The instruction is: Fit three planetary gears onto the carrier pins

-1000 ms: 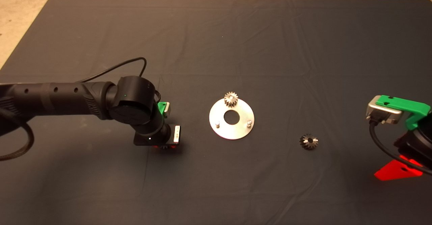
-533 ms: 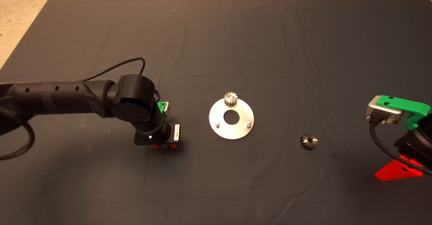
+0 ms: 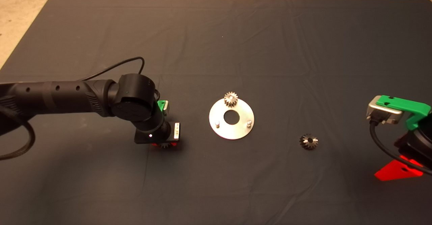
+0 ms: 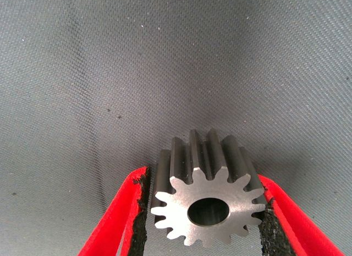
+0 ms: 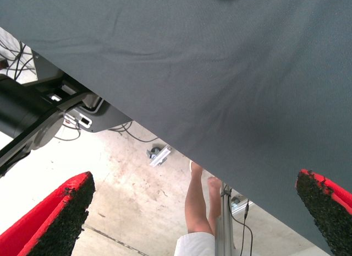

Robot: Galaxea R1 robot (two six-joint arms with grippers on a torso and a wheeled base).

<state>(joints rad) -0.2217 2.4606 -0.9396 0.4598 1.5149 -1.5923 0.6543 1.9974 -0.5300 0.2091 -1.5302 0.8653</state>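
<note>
Left wrist view | second gear (image 4: 206, 198) was gripped between left gripper (image 4: 203, 214) pads | a level carry to a bare pin (image 3: 217, 124) was advised | right gripper (image 5: 192, 212) was parked wide apart

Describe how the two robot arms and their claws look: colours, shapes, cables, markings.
The black tubular left arm has small holes, a ribbed joint, a black cable and a lit dot. The left claw has red fingers with black pads. The right claw, also red-fingered, carries a green bracket, silver connector and black cable.
</note>
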